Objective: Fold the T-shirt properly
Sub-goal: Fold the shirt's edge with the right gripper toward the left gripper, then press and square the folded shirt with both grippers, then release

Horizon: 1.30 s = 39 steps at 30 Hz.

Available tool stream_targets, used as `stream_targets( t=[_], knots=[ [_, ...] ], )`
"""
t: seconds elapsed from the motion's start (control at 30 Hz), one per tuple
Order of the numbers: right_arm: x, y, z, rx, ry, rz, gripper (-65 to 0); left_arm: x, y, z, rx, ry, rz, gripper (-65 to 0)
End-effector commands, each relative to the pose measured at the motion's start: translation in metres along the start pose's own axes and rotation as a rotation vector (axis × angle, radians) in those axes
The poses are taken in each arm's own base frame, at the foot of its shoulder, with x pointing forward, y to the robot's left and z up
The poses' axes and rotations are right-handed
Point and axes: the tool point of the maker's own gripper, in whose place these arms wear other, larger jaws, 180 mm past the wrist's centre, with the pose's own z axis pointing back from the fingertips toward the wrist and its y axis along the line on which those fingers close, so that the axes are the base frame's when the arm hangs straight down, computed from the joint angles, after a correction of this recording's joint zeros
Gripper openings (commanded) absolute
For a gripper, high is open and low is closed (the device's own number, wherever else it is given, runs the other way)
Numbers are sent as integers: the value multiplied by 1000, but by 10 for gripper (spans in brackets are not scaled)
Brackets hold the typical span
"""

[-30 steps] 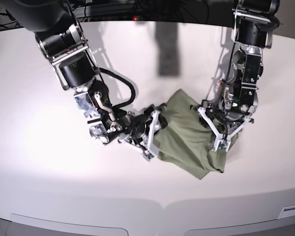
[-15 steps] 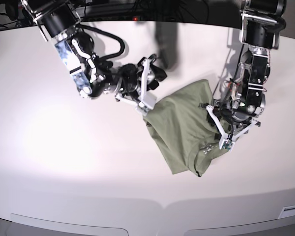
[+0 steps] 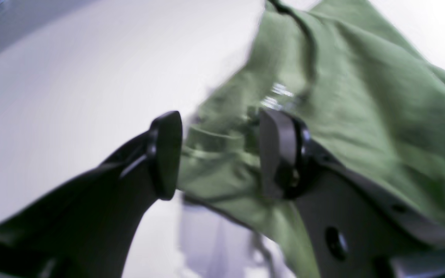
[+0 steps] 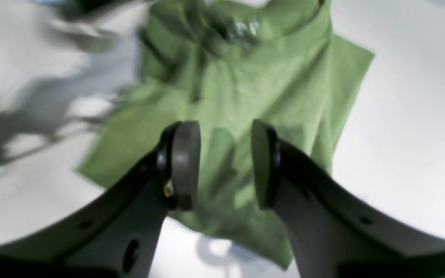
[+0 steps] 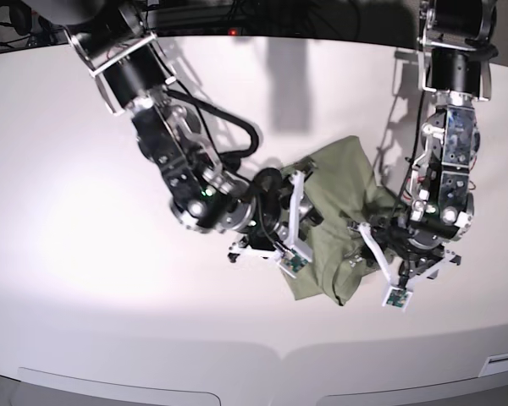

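Note:
The sage-green T-shirt [image 5: 334,194] lies bunched and wrinkled on the white table [image 5: 110,254], right of centre. My right gripper [image 5: 284,241] is at the shirt's left edge. In the right wrist view it [image 4: 222,166] is open above the shirt [image 4: 245,85], with the collar label [image 4: 242,27] at the far end. My left gripper [image 5: 394,283] is at the shirt's front right corner. In the left wrist view it [image 3: 222,154] is open, with folds of the shirt [image 3: 361,96] showing between and behind its fingers. That view is blurred.
The table's curved front edge [image 5: 279,351] lies just below the shirt and grippers. Dark equipment and cables [image 5: 237,13] sit along the table's back edge. Both arms crowd the shirt from left and right.
My right gripper has risen over the shirt's left edge. The shirt is no more bunched than before. My left gripper has risen too.

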Motion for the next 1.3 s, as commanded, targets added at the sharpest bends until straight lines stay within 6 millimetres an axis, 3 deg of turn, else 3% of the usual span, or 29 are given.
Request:
stream_targets(
  t=[0.0, 0.13, 0.3, 0.4, 0.5, 0.67, 0.77, 0.9, 1.17, 1.27],
  knots=[
    [16, -7, -6, -5, -26, -4, -423, 16, 4, 4, 2, -39, 2, -334],
    [-7, -18, -38, -27, 110, -10, -423, -1, -7, 5, -53, 55, 37, -334],
    [-34, -13, -39, -9, 216, -39, -423, -14, -31, 8, -177, 112, 109, -334],
    [-34, -9, -39, 9, 212, -46, -423, -20, -45, 9, -235, 79, 148, -334],
    [-13, -19, -35, -14, 165, -29, -423, -26, -48, 8, -235, 57, 159, -334],
    [51, -49, -8, -91, 1, -13, -423, -39, -51, 9, -233, 81, 160, -334],
    [60, -72, 4, -138, -23, -51, -423, -45, -53, 9, -236, 90, 163, -334],
    [38, -82, 8, -150, 2, -115, -423, -48, -54, 9, -238, 89, 166, -334],
    [-24, -67, 5, -108, 105, -152, -423, -50, -54, 9, -238, 98, 165, -334],
    [-56, -65, 11, -104, 182, -136, -423, -51, -54, 10, -238, 104, 164, -334]
  ],
)
